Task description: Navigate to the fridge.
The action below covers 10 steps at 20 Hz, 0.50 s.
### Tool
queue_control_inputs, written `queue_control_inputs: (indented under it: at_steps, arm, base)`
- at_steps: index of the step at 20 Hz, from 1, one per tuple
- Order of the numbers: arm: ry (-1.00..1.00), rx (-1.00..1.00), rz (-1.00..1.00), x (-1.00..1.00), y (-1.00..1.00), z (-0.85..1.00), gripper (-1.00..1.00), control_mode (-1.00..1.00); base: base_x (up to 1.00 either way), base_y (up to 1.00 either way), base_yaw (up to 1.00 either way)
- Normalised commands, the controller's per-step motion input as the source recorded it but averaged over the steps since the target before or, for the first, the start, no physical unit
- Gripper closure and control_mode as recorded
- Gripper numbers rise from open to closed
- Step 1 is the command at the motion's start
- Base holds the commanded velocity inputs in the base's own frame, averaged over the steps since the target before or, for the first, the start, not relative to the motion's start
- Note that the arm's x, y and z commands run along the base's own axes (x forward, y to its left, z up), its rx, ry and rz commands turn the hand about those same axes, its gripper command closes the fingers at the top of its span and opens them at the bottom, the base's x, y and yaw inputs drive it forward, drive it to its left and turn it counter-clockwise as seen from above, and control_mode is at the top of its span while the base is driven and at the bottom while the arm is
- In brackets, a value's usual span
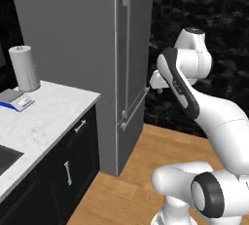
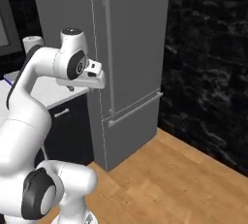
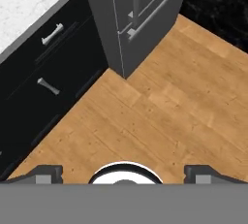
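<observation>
Left base view: fridge [image 1: 73, 48] beside counter [image 1: 44, 117]

Paper towel roll [image 1: 24, 67] upright on marble counter [image 1: 46, 117] above black cabinets [image 1: 68, 165]

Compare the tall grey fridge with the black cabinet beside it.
The tall matte-grey fridge rises far above the counter; the low black cabinet stops beneath the white marble countertop. The fridge carries long grey bar handles, the cabinet short silver ones. Both stand side by side on the wooden floor.
</observation>
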Motion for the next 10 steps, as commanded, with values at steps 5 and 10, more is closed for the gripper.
queue_control_inputs:
  at_steps: [5, 10]
  arm:
    - [0.0, 0.0, 0.0, 0.0, 0.0, 0.0, -1.0, 1.0]
    - [0.0, 0.0, 0.0, 0.0, 0.0, 0.0, -1.0, 1.0]
  base:
    - [1.0, -0.71, 0.41]
    - [0.9, -0.72, 0.47]
